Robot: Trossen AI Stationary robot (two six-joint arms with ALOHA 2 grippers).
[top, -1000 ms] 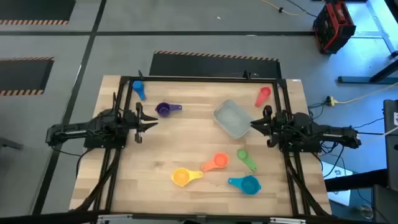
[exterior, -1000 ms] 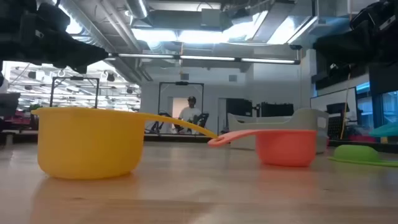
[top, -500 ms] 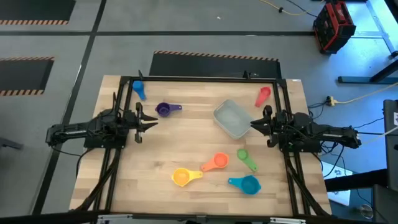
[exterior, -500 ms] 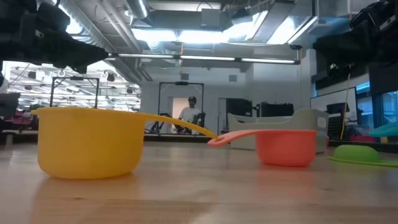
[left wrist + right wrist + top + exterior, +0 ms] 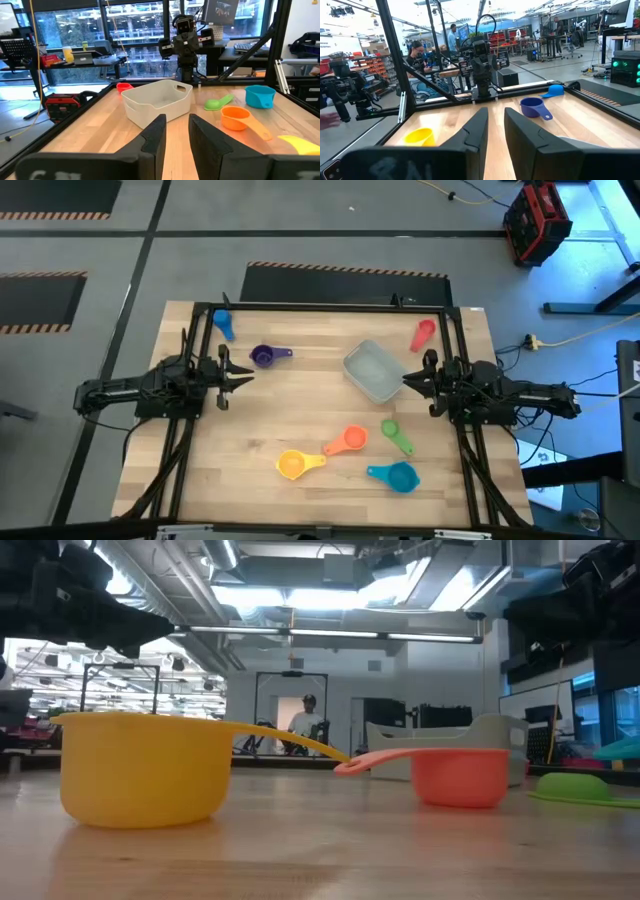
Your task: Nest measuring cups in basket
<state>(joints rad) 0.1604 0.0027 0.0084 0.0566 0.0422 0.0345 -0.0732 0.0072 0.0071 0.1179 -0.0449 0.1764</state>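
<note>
Both grippers, left gripper (image 5: 243, 373) and right gripper (image 5: 408, 380), sat slightly parted and empty at the table's side edges; you probably needed the biggest cup, the teal cup (image 5: 397, 476), seated in the basket (image 5: 372, 371) first.

Four cameras: one overhead, one at table level, one per wrist.
Overhead looks straight down on the whole table (image 5: 300, 420); low one sits close behind the yellow cup (image 5: 145, 768), facing the room; wrist cameras face each other across the table, both catching the yellow cup.
</note>
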